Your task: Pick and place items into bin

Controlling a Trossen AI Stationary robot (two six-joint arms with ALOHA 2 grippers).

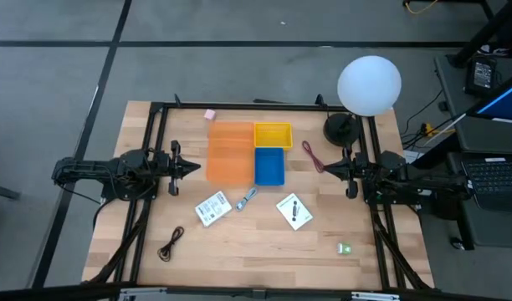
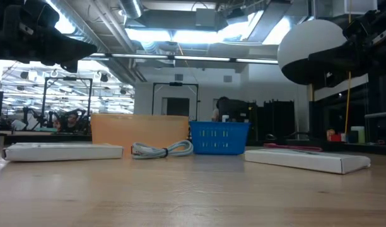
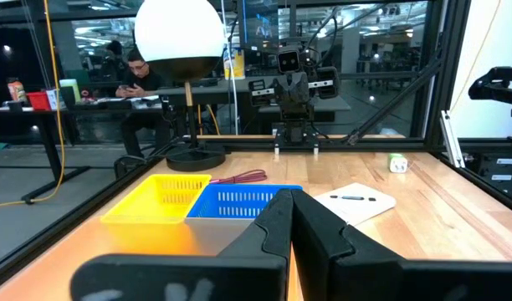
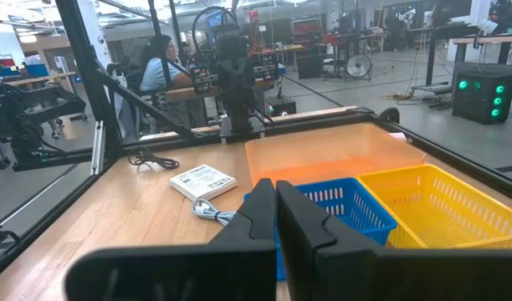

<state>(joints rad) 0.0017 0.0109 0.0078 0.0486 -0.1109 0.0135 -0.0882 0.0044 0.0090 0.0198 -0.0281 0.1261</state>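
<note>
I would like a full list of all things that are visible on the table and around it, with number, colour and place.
orange bin: 1, orange, table centre
yellow bin: 1, yellow, beside the orange bin, far side
blue bin: 1, blue, beside the orange bin, near side
white flat boxes: 2, white with black marks, in front of the bins; the other to its right
grey cable: 1, between the boxes
red cable: 1, red, right of the bins
black cable: 1, black, near left part
pink piece: 1, far edge
green piece: 1, near right part
lamp: 1, white globe, black base, far right corner
people: 2, seated beyond the table
left hand: shut, left of the bins
right hand: shut, right of the bins
</note>
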